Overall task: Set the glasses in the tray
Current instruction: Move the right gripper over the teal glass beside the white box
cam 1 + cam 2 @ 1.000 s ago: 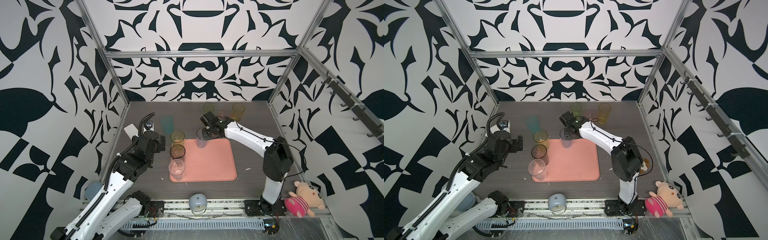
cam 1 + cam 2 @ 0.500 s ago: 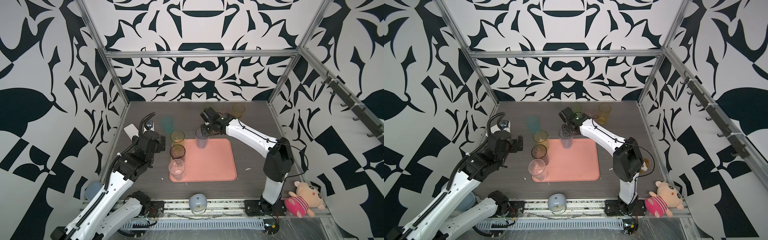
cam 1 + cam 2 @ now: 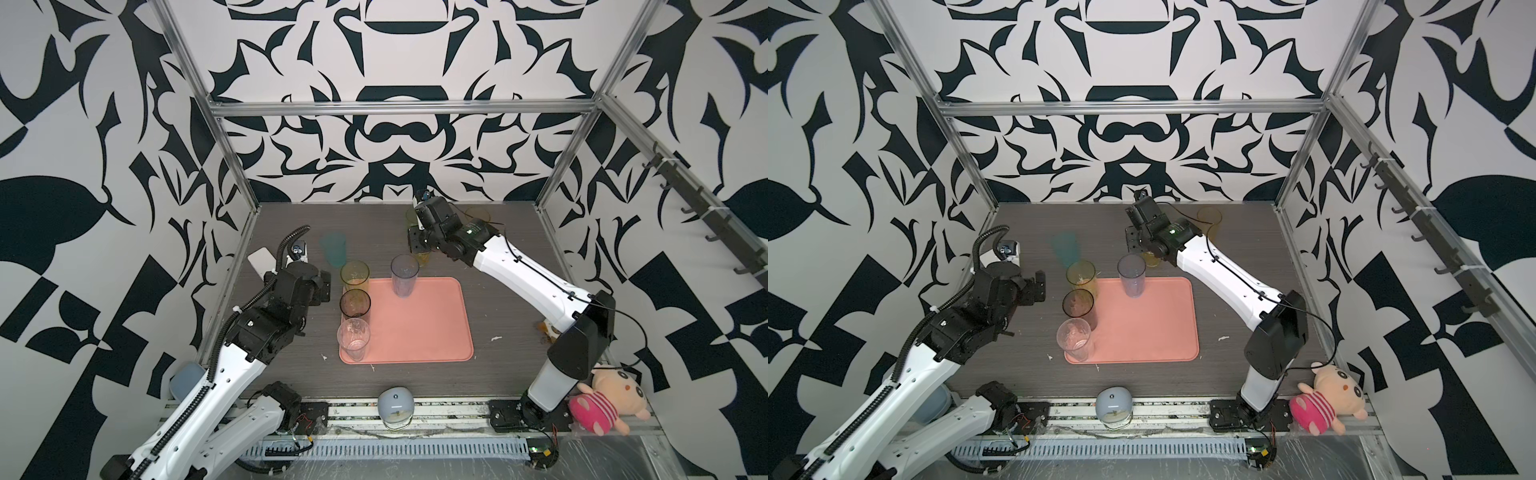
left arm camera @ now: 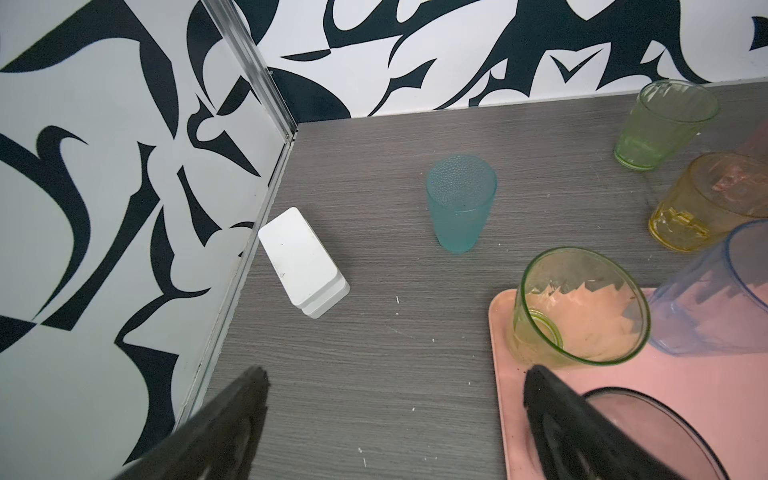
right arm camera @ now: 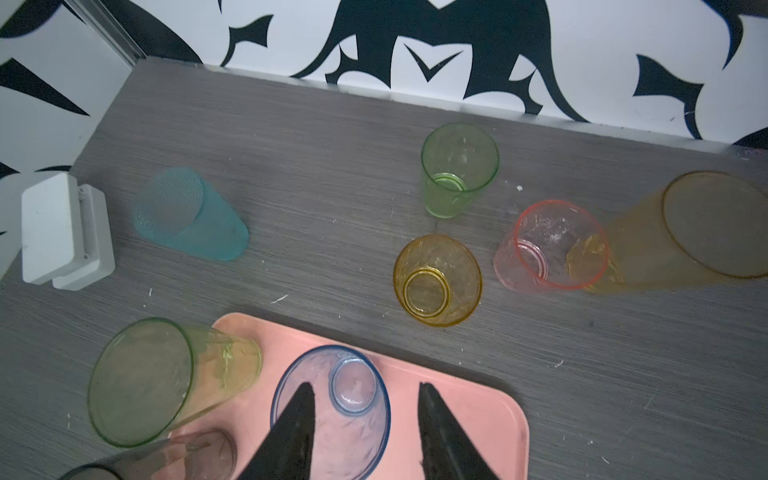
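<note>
While the blue glass (image 5: 353, 440) stands on the tray (image 5: 492, 411), the right fingers (image 5: 293, 436) hover spread just above it

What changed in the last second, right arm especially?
The right gripper let go of the blue glass and rose nearly straight up, jaws open. The glass now stands alone at the far edge of the tray. The left gripper stayed open and unmoved, and the three glasses along the tray's left side did not shift.
</note>
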